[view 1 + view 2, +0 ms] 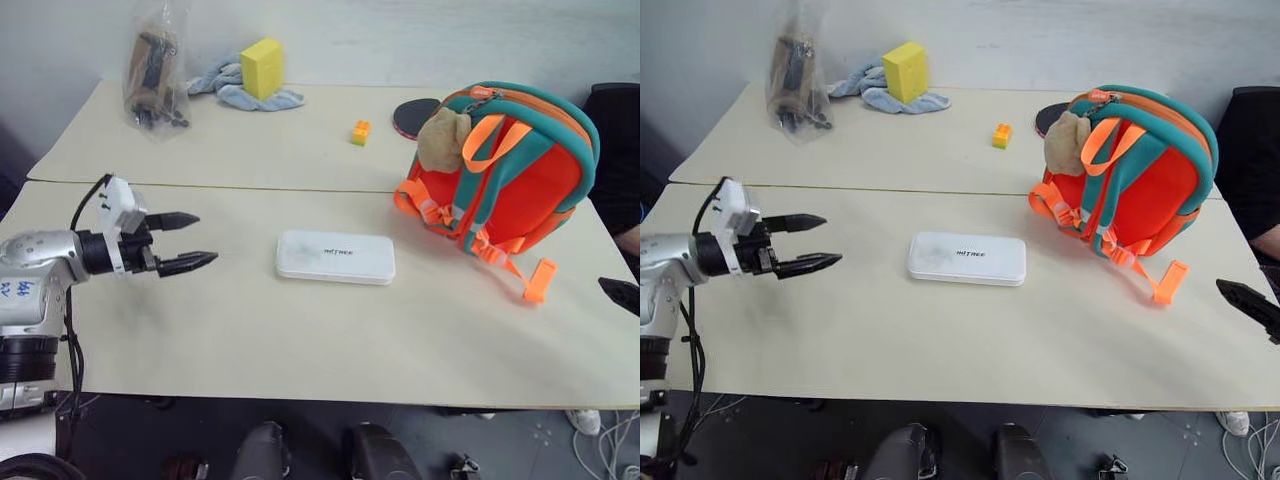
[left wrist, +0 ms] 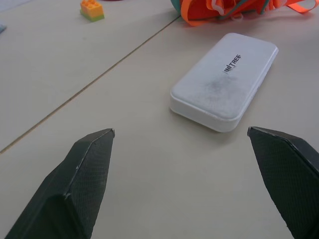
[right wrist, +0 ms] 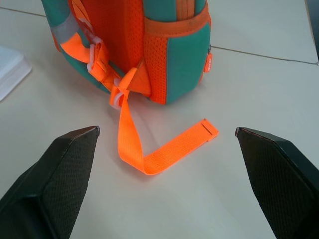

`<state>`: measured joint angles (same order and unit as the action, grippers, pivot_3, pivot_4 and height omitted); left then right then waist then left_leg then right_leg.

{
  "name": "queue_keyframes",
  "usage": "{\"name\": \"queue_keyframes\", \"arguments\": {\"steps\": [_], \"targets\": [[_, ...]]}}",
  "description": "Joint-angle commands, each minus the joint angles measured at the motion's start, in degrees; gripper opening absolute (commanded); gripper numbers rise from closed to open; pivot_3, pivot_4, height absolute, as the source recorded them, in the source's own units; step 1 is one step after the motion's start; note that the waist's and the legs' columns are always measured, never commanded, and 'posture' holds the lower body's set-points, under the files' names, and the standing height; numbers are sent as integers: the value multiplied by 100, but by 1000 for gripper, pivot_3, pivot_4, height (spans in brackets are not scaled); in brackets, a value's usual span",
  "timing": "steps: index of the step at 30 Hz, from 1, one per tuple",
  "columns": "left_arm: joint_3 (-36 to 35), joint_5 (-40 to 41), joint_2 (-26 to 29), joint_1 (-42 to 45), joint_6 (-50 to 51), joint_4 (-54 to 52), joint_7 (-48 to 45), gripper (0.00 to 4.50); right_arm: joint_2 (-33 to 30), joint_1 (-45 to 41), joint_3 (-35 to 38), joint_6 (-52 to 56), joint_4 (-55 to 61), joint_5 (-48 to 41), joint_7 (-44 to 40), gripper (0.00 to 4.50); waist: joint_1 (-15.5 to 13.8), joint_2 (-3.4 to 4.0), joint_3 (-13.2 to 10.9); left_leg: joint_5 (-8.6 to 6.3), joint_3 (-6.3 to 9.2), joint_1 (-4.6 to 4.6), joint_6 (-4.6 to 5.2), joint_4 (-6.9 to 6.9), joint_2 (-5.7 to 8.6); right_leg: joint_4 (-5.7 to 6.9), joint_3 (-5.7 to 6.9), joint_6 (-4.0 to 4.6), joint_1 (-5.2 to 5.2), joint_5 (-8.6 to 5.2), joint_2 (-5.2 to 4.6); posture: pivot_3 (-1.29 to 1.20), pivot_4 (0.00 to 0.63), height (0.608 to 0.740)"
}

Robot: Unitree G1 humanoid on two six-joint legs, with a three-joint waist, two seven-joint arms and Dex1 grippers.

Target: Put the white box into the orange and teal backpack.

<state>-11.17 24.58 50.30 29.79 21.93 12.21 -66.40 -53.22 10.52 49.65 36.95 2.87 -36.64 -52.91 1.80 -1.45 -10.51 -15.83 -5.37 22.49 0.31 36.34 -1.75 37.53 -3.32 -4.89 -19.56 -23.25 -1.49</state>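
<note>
The white box (image 1: 335,257) lies flat near the middle of the near table (image 1: 300,350), a slim rectangular case with rounded corners, a faint grey smudge on its lid and small dark lettering across the top. To its right, apart from it, the orange and teal backpack (image 1: 520,170) stands upright, orange with teal edging, a tan plush toy (image 1: 441,138) hanging near its top and an orange strap (image 3: 149,154) trailing onto the table. To the box's left the left gripper (image 1: 190,242) hovers above the table, jaws spread wide, holding nothing. The right gripper (image 3: 167,134) faces the backpack's lower side, fingers also wide apart and empty. On the far table sit a small orange and yellow brick (image 1: 360,132), a yellow block (image 1: 262,67) on a blue cloth (image 1: 235,88), and a clear bag (image 1: 155,70).
</note>
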Motion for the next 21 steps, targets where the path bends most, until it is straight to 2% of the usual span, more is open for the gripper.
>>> {"name": "queue_keyframes", "arguments": {"steps": [1,10,16,17,20,21], "targets": [[-18,10,41,-17,-52,-56,-64,4500,51,45,95,-114,251,25,95,4472,13,0,0,0,0,0,0,0,0,0,0,0,0,0,0,0,150,740],[73,-46,-94,10,-31,-49,128,4500,3,-1,153,-74,391,23,280,4472,11,0,0,5,1,-8,-4,0,-2,14,0,0,1,0,2,0,150,740],[153,-70,-207,49,95,-131,274,4500,27,28,-133,-114,824,129,286,4472,5,0,0,5,2,-7,-4,0,-3,15,1,0,-1,0,3,0,150,740],[210,-83,-237,29,69,-205,263,4500,42,16,-242,-98,1007,99,283,4302,12,0,0,5,1,-8,-4,1,-3,16,0,0,-1,0,3,0,150,740],[544,-282,-477,87,-115,-301,353,3952,68,-210,-879,-8,1642,-20,373,3645,17,1,0,6,1,-9,-4,5,-3,22,-1,0,0,0,4,0,150,740],[670,-433,-555,143,-181,-258,449,3619,76,-321,-1131,3,1771,-15,414,3255,11,0,0,6,2,-9,-4,8,-3,23,0,0,1,0,4,0,150,740]]}}
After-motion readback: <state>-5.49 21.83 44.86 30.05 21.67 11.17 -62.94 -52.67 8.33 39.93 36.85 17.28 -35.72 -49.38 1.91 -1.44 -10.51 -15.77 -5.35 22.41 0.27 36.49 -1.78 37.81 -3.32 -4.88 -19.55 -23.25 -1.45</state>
